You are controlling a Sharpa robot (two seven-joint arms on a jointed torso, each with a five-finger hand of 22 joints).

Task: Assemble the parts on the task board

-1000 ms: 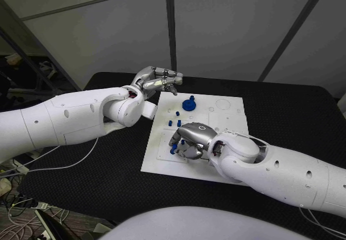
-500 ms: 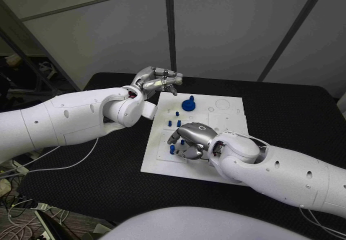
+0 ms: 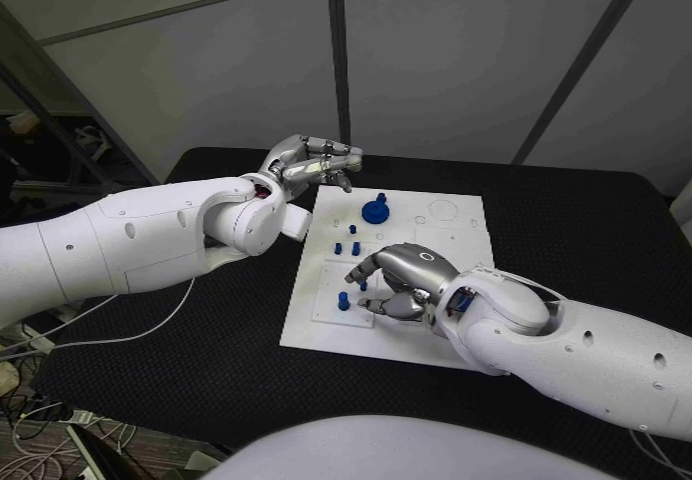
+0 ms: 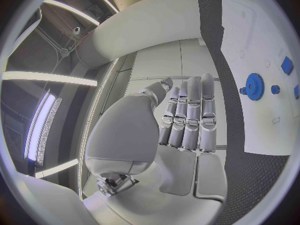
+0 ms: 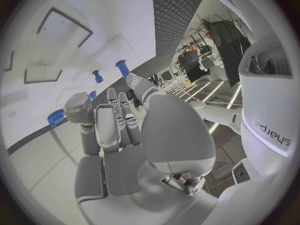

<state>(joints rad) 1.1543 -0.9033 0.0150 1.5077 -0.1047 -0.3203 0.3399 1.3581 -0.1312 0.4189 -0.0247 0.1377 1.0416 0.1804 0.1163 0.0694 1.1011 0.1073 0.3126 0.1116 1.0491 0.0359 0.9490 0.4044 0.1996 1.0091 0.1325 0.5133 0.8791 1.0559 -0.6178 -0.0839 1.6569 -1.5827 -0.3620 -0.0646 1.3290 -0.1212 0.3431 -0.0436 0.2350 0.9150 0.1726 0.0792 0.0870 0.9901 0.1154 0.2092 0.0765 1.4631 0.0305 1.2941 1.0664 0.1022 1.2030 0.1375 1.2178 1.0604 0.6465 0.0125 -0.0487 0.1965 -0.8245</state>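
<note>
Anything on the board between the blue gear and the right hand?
Yes: in the head view, small blue pegs stand on the white board between the gear and the right hand.

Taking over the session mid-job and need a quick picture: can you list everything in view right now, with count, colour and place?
Table: one, black, under everything.
Task board: one, white, mid-table.
Gear-shaped part: one, blue, far half of the board.
Small parts: several, blue, standing near the board's middle, with one beside the right hand's fingers.
Cable: white, on the table's left.
Left hand: one, silver, fingers curled in, holding nothing, at the board's far left corner.
Right hand: one, silver, over the board's near half; it holds nothing.
</note>
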